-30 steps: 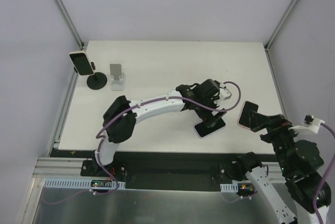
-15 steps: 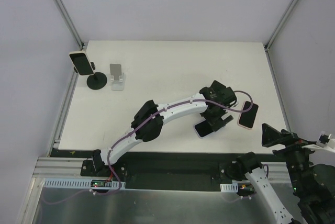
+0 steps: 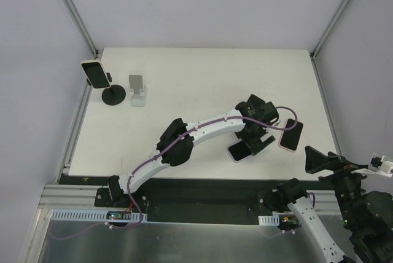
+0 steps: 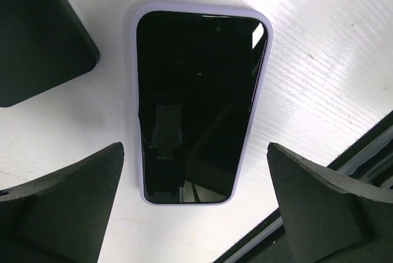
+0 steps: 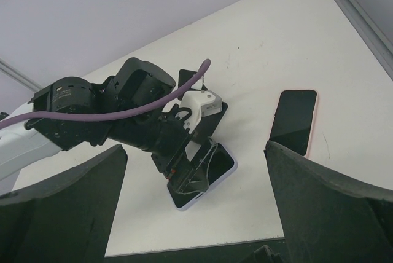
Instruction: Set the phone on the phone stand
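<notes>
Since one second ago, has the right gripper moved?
Yes. The right gripper has backed toward the near edge of the table, leaving the pink-cased phone lying flat behind it.

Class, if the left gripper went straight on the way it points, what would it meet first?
The lilac-cased phone, lying screen-up under the open left gripper; how far above it the gripper hangs is unclear.

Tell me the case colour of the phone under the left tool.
Pale lilac; the left wrist view shows the phone best.
</notes>
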`<state>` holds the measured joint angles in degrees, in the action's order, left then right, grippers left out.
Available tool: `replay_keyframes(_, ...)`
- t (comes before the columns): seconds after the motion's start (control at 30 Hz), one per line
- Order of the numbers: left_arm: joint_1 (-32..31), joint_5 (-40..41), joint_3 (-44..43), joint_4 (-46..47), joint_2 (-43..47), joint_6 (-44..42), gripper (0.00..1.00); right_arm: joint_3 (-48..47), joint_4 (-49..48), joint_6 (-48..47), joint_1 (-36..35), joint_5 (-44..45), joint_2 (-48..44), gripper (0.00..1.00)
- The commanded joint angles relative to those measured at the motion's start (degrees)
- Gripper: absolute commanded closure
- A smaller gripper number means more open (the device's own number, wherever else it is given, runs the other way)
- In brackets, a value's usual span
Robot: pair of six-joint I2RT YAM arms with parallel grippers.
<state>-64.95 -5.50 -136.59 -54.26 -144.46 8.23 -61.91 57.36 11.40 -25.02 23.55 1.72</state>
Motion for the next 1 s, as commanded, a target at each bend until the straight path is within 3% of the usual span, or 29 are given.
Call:
replay_keyframes(0.0,-0.79,2.15,-2.10,-1.02,-1.43,1.26,0.01,0.56,-0.76,-0.24,-0.74,-0.52,-0.57,0.03)
replay_keyframes(0.3,-0.97,2.51,-0.87,-1.11,-2.93,0.83,0.03,1.70,-1.11,0.11,-0.91,-0.70,-0.57,0.03)
replay_keyframes(0.47,-0.97,6.89,3.61,-1.11,-1.26,1.09,0.21,3.19,-1.90,0.55,-0.82,-1.40,-0.40,0.03)
replay_keyframes(0.57,-0.97,9.61,9.31,-0.94,1.55,2.40,0.39,3.99,-2.34,0.64,-0.82,-2.54,0.13,0.03)
replay_keyframes(0.7,-0.97,13.22,22.03,0.38,8.75,6.09,0.51,5.65,-3.13,0.64,-0.91,-3.16,0.39,0.04)
replay_keyframes(0.97,-0.71,22.81,45.26,4.42,26.31,20.14,0.51,11.19,-6.91,1.34,-0.83,-7.64,2.94,0.04)
